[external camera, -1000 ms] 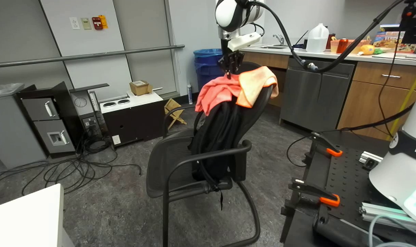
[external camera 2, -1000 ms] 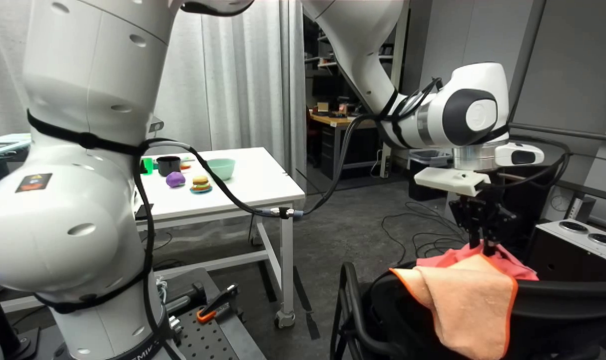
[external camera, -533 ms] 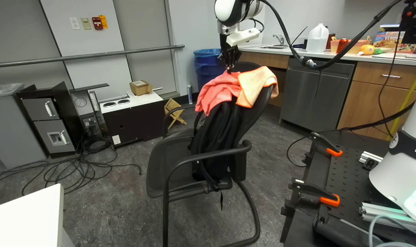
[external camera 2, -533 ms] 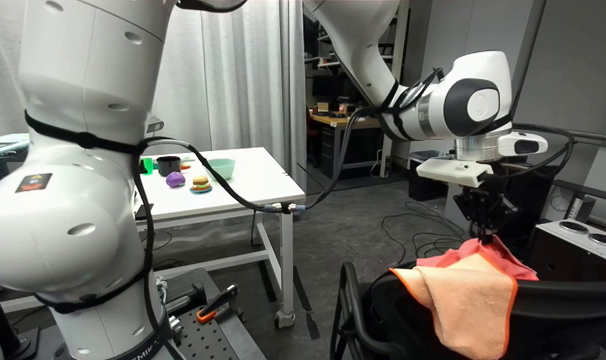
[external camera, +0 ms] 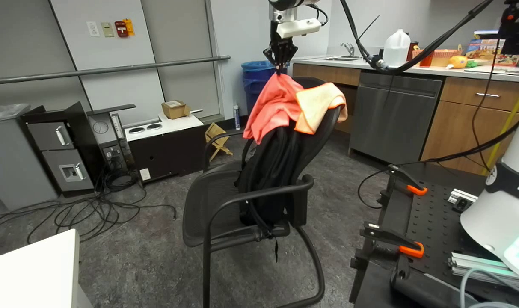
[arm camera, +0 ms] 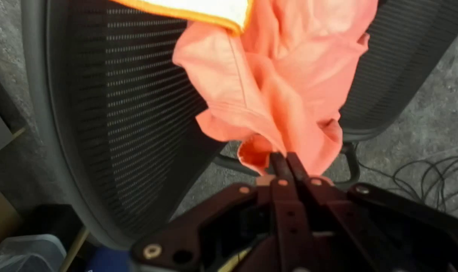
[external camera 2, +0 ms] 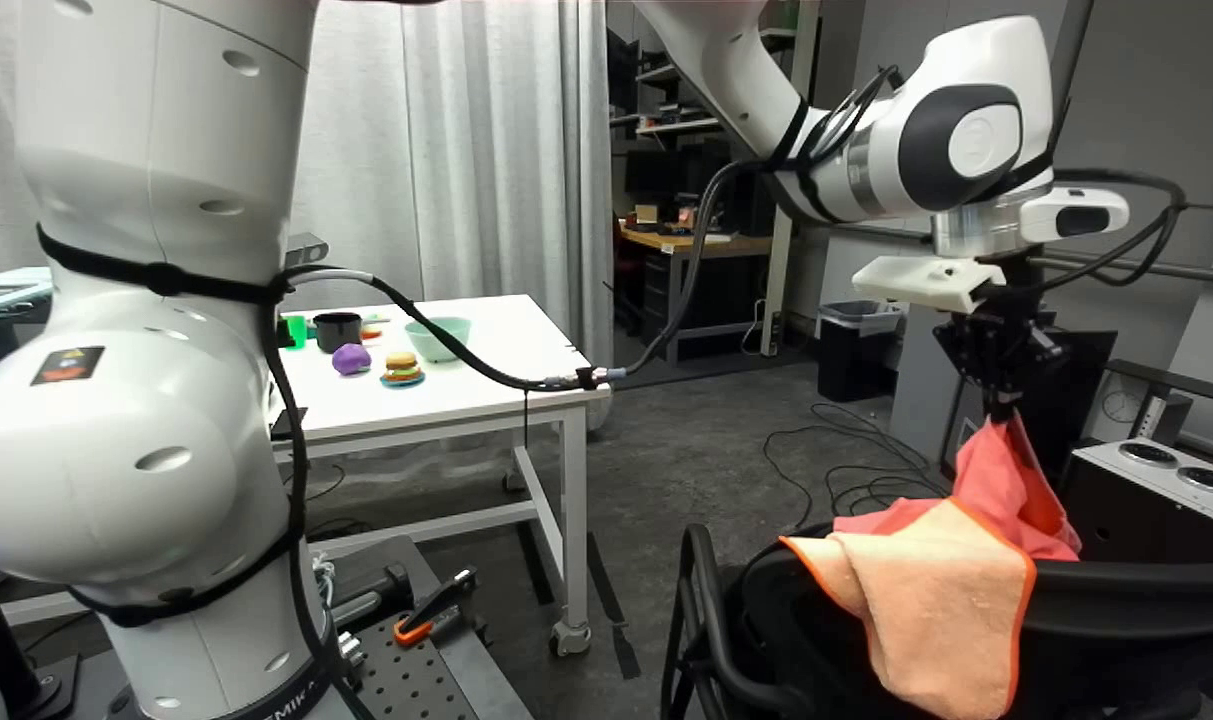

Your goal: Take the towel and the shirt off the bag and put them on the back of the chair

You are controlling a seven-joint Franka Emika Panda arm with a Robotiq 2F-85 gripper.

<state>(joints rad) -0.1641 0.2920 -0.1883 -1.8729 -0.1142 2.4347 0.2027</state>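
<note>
My gripper (external camera: 279, 71) is shut on the top of the coral-pink shirt (external camera: 271, 109), which rises to a peak under the fingers. In the wrist view the fingertips (arm camera: 283, 155) pinch the shirt (arm camera: 304, 83). The shirt's lower part still lies over the bag (external camera: 265, 175) and the chair's backrest. The peach towel with orange edging (external camera: 321, 102) lies beside and partly over the shirt, draped over the top of the backrest; it also shows in an exterior view (external camera 2: 941, 610). The black bag leans on the black chair (external camera: 201, 205), its top hidden under the cloths.
A blue bin (external camera: 257, 77) stands behind the chair. A counter (external camera: 345, 62) with a jug (external camera: 397, 47) is at the back. A white table (external camera 2: 486, 380) holds a bowl and toys. A hot-plate cabinet (external camera 2: 1166, 520) stands near the chair.
My gripper has closed on the shirt and moved up, pulling part of it into a raised peak. The towel, bag and chair have not moved.
</note>
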